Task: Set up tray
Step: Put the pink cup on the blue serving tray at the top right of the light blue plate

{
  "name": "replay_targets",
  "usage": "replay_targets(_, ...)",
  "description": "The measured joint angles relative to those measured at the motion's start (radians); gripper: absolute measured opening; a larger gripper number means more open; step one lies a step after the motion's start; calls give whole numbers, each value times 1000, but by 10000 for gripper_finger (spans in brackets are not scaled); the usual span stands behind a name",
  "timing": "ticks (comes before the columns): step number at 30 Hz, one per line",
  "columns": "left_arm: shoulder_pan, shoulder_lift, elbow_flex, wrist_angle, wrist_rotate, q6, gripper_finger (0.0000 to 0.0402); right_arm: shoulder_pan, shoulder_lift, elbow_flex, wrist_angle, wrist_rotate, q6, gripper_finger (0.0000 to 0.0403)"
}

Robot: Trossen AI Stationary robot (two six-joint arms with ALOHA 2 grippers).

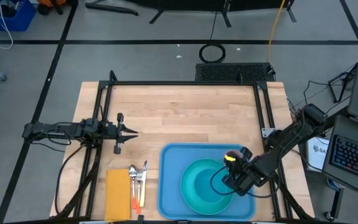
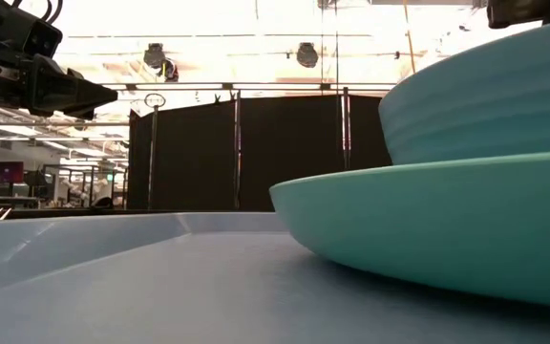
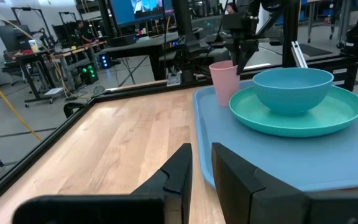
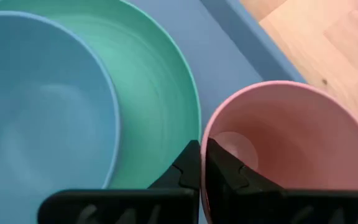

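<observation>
The light-blue tray [image 1: 169, 186] lies at the table's near edge, right of the middle. A turquoise plate [image 3: 303, 118] rests on it, and a blue bowl [image 3: 291, 90] stands in the plate. Beside the plate on the tray's far right part stands a pink cup [image 3: 224, 84], upright. My right gripper [image 4: 202, 165] slants down from above and is shut on the cup's rim. At the table's left my left gripper [image 1: 132, 132] hangs level and points toward the tray. A narrow gap shows between its fingers [image 3: 219, 171], with nothing in it. My right gripper pinches the pink cup's rim [image 4: 205, 138] on the side nearest the plate, one finger inside the cup and one outside. The fingers come slanting down from above. The cup stands upright, its bottom down at the tray beside the plate.
A folded yellow napkin [image 1: 118, 194] lies left of the tray at the near edge, with cutlery [image 1: 138, 180] on the wood beside it. A black metal frame [image 1: 185, 83] runs round the table. Bare wood [image 1: 185, 115] lies beyond the tray.
</observation>
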Motion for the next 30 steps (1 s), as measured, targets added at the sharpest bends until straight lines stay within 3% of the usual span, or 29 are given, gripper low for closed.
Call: replay_targets(30,0,0,0,0,0,0,67,-1,-47,-1,-156,-37,117,0)
